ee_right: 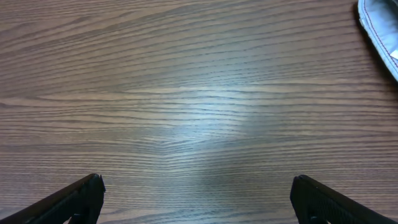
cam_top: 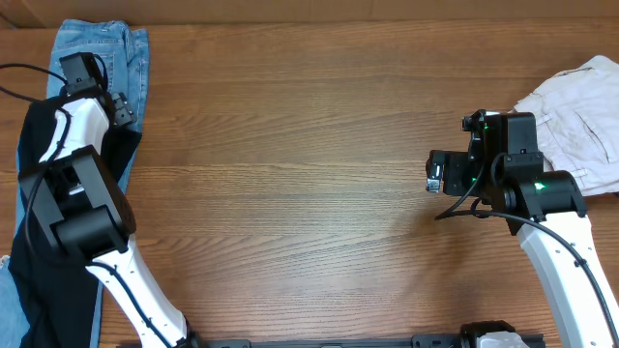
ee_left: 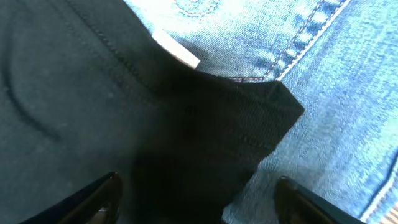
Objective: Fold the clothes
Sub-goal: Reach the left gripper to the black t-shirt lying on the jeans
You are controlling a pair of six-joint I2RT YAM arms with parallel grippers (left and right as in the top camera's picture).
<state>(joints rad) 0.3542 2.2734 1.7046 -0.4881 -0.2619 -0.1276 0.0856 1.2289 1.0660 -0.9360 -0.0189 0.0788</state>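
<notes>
The black garment [cam_top: 34, 280] lies lengthwise along the table's left edge, on top of the light blue jeans. In the left wrist view its dark fabric [ee_left: 93, 112] fills the left and middle, with a small white tag [ee_left: 177, 51] near the top hem and a corner [ee_left: 280, 102] pointing right. My left gripper [cam_top: 85, 75] hovers over the garment's far end. Its fingers [ee_left: 199, 202] are open and straddle the black corner without holding it. My right gripper [cam_top: 435, 172] is open and empty [ee_right: 196, 199] over bare wood at the right.
Light blue jeans [cam_top: 106, 48] lie under the black garment and show in the left wrist view [ee_left: 348, 93]. A pale beige-white garment [cam_top: 580, 106] lies at the far right; its edge shows in the right wrist view [ee_right: 379, 31]. The table [cam_top: 290, 145] is brown wood.
</notes>
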